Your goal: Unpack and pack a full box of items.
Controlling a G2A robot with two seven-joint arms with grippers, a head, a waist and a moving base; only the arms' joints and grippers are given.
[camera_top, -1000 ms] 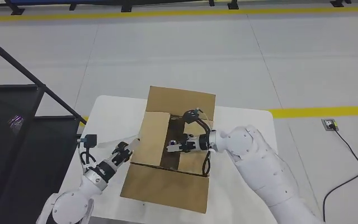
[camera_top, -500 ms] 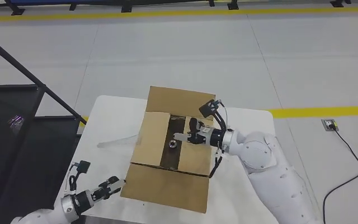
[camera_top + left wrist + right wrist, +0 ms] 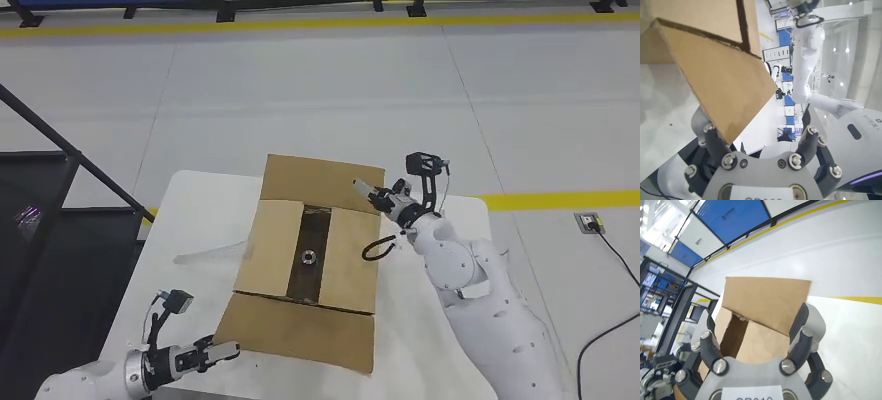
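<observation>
- On the white table (image 3: 200, 210), seen from above, the brown cardboard box (image 3: 340, 270) has two side flaps folded in. A dark gap between them shows a small round metal item (image 3: 309, 258). The right gripper (image 3: 370, 192) hangs by the far corner, and the left gripper (image 3: 222, 351) is near the front corner.
- Left wrist: the jaws are spread wide and hold nothing, with the near flap (image 3: 725, 85) ending by one finger (image 3: 712, 136).
- Right wrist: the jaws are likewise apart and empty, facing the raised far flap (image 3: 764, 298).
- Contents seem to be inside the box, and both end flaps are yet to be closed.
</observation>
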